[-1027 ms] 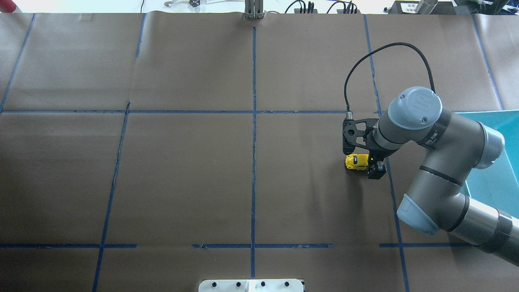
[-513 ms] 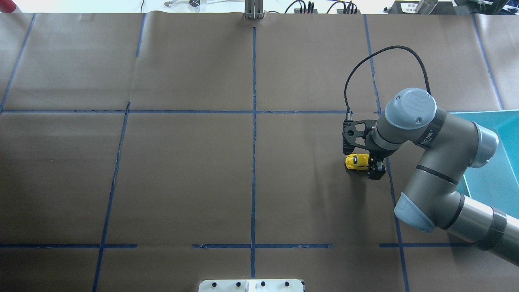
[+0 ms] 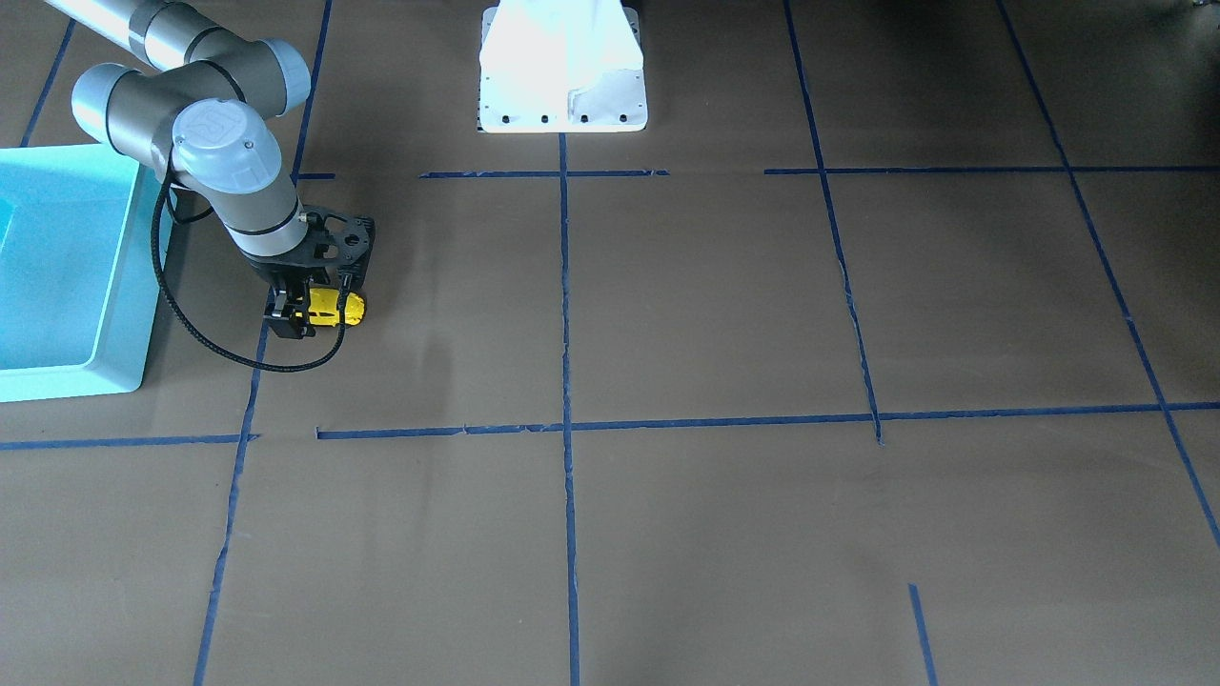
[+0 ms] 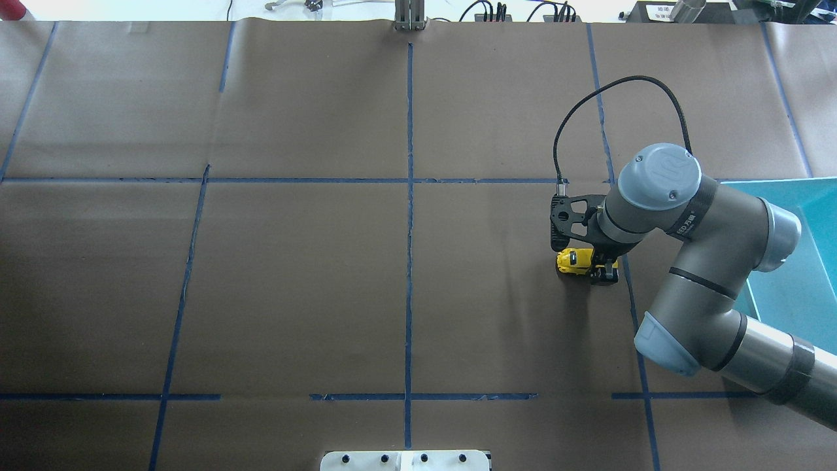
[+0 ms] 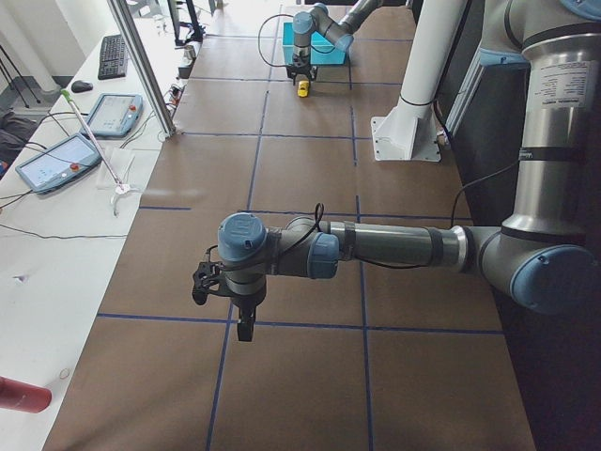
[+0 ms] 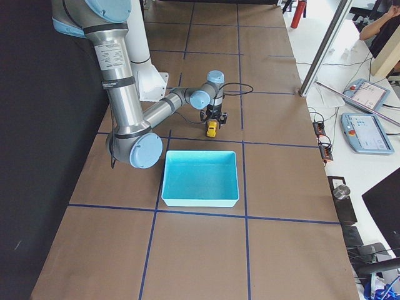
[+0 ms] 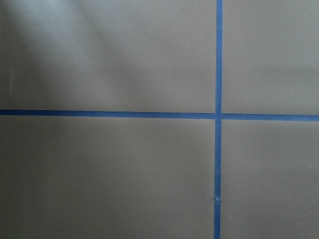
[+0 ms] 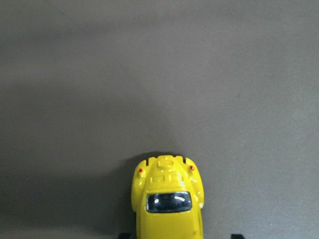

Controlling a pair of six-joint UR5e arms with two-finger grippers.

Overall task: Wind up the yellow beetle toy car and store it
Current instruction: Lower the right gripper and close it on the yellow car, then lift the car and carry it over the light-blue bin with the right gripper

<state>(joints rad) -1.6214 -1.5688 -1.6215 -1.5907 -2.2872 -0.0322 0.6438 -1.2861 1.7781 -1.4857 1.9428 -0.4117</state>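
Note:
The yellow beetle toy car [image 4: 575, 260] stands on the brown paper at the right of the table, also seen in the front-facing view [image 3: 335, 305]. My right gripper [image 4: 592, 265] is down over it, pointing straight down. In the right wrist view the car [image 8: 168, 204] fills the bottom centre, with a black fingertip [image 8: 235, 235] apart from its side and the other just off its opposite side, so the gripper is open around the car. My left gripper [image 5: 244, 329] hangs over bare paper far from the car; I cannot tell whether it is open or shut.
A turquoise bin [image 4: 801, 196] sits at the table's right edge just beyond my right arm, also seen in the front-facing view [image 3: 143, 286]. A black cable [image 4: 621, 85] loops from the right wrist. Blue tape lines cross the paper.
My right arm has shifted slightly left, and the finger beside the car has drawn in closer to it. The car has not moved.

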